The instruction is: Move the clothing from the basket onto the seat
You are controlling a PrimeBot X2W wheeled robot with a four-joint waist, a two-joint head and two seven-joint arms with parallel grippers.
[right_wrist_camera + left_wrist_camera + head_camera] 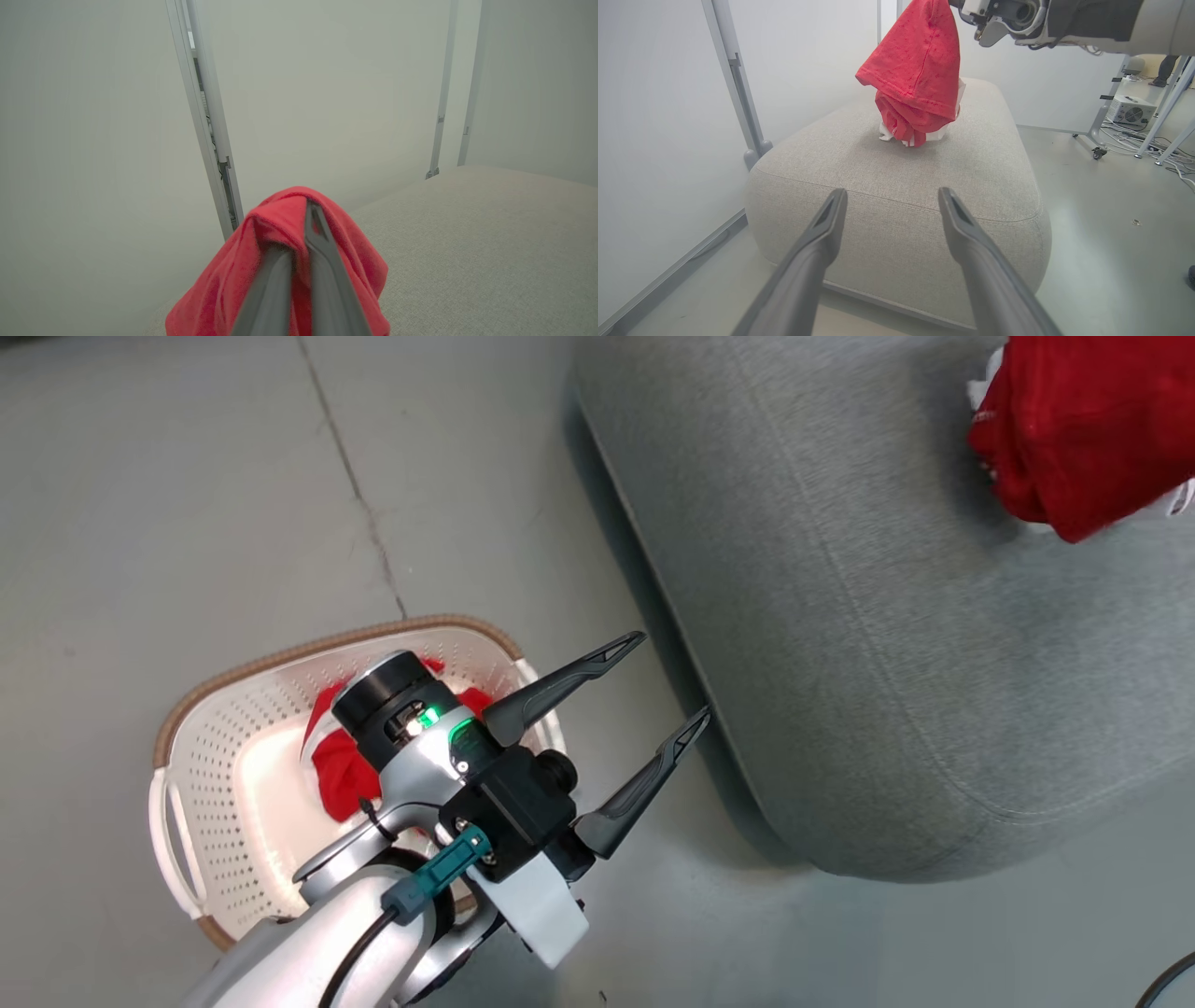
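Nearest the head camera, the left hand point(672, 681) is seen with its fingers spread wide and nothing between them, held over the floor between the basket point(280, 658) and the near edge of the seat point(887, 616). Some red clothing point(336, 784) lies in the basket, partly hidden by the arm. A red garment point(1083, 429) is seen over the seat, well apart from this hand.

From the left wrist, the left hand point(892, 193) is pointed at the seat's point(896, 154) short edge. The red garment point(920, 70) is hung from above, and its lower folds and white trim touch the far half of the seat's top, clear of the edges.

From the right wrist, the right hand point(306, 210) is closed tight on the red garment point(224, 289), which is draped over both fingers, with the seat point(490, 233) below and beside it.

Setting-down is judged to be the step in hand. It would be done well if the garment were lowered until its weight is borne by the seat, the fingers were parted fully, and the hand were drawn straight up, so that no cloth is dragged toward an edge.
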